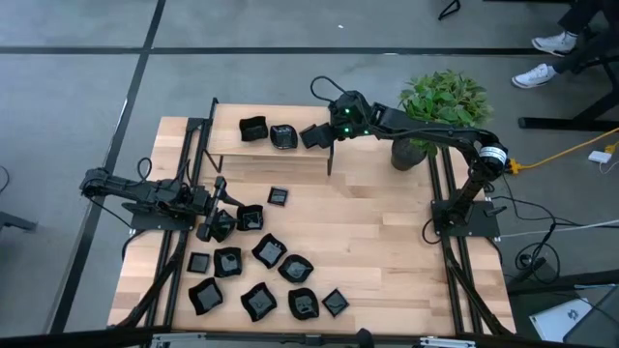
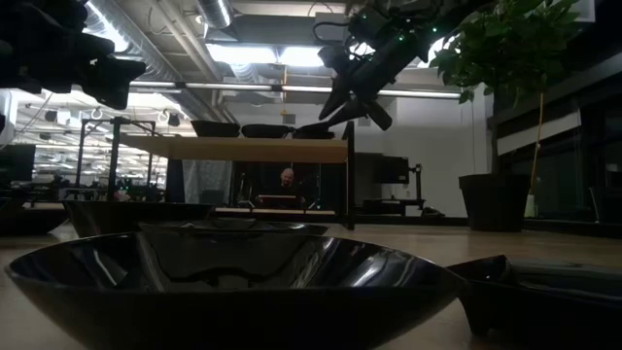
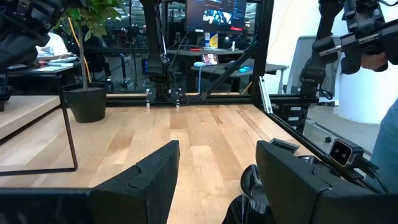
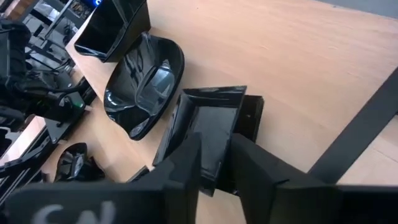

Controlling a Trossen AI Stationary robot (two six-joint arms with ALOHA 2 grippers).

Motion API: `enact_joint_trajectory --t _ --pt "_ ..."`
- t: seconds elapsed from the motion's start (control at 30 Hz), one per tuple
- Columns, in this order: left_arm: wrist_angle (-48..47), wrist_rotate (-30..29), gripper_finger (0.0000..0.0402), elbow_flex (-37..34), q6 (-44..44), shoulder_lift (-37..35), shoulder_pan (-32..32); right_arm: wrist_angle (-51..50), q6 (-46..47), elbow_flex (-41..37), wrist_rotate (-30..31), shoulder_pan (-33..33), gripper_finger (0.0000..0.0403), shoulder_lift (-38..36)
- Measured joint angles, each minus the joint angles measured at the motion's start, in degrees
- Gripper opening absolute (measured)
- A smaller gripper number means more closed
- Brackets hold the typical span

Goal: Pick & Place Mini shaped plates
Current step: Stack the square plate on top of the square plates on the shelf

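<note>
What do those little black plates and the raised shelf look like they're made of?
Mini shaped plates: glossy black, sharp mirror-like reflections on the round one under the right gripper; glazed ceramic or hard plastic, can't tell which. Raised shelf: pale wood with visible grain and matte finish, on thin black legs that look like metal.

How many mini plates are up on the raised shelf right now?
4, in a row on the shelf: a square plate at the left end, a rounded plate in the middle, and two overlapping square plates at the right gripper. One looks partly hidden.
</note>
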Motion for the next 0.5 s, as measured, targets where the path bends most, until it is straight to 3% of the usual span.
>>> enact_joint_trajectory --t 0.2,0.5 --pt "0.01 0.0 0.0208 0.0 -0.02 0.0 0.0 0.0 -0.28 0.0 -0.03 0.0 0.0124 0.0" --pt "0.0 0.0 0.0208 0.0 -0.01 0.0 -0.01 0.6 -4.65 0.0 -2.97 0.02 0.0131 -0.17"
